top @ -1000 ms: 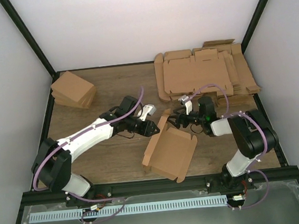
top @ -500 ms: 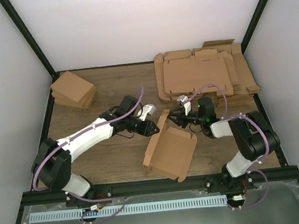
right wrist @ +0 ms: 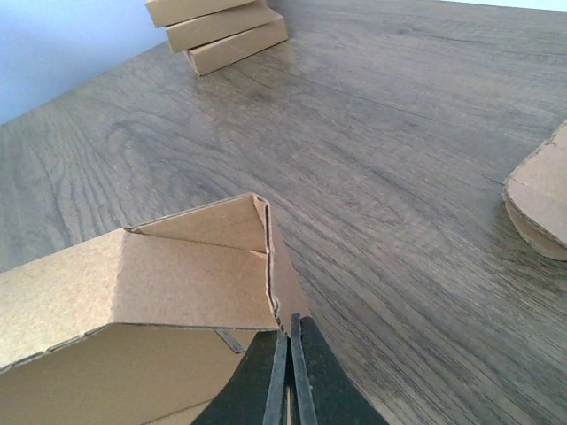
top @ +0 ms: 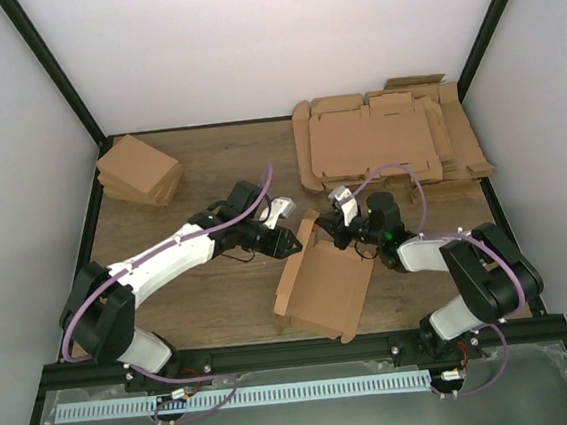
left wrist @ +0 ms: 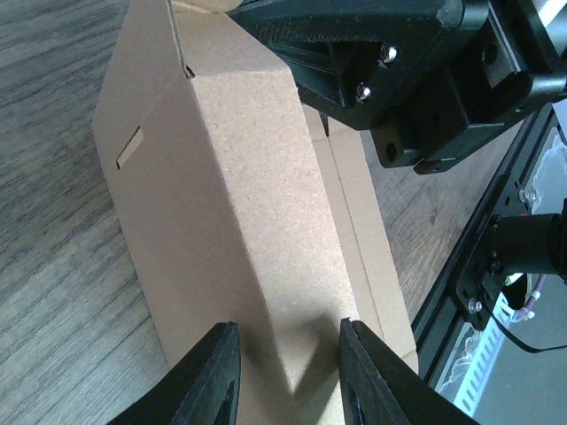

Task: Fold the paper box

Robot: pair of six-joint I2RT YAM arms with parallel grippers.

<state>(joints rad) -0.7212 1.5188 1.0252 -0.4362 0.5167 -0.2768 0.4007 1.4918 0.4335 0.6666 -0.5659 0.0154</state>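
Observation:
The paper box [top: 323, 287] is one brown cardboard piece, partly folded, lying on the table's near middle with its left wall raised. My left gripper [top: 288, 240] is at the box's far left wall. In the left wrist view the left gripper [left wrist: 290, 325] straddles a raised folded wall of the box [left wrist: 239, 177], its two fingers set against either side. My right gripper [top: 330, 230] is at the box's far corner. In the right wrist view the right gripper [right wrist: 290, 323] is pinched shut on the thin edge of the box's [right wrist: 177, 274] corner flap.
A thick pile of flat tabbed cardboard sheets [top: 382, 143] lies at the back right. A pile of small brown boxes [top: 139, 171] sits at the back left, also seen as the stacked boxes [right wrist: 221, 27] in the right wrist view. Black frame rails border the table.
My right gripper moved left to the box's far corner and went from wide open to shut on the flap edge. The left gripper kept its place and opening.

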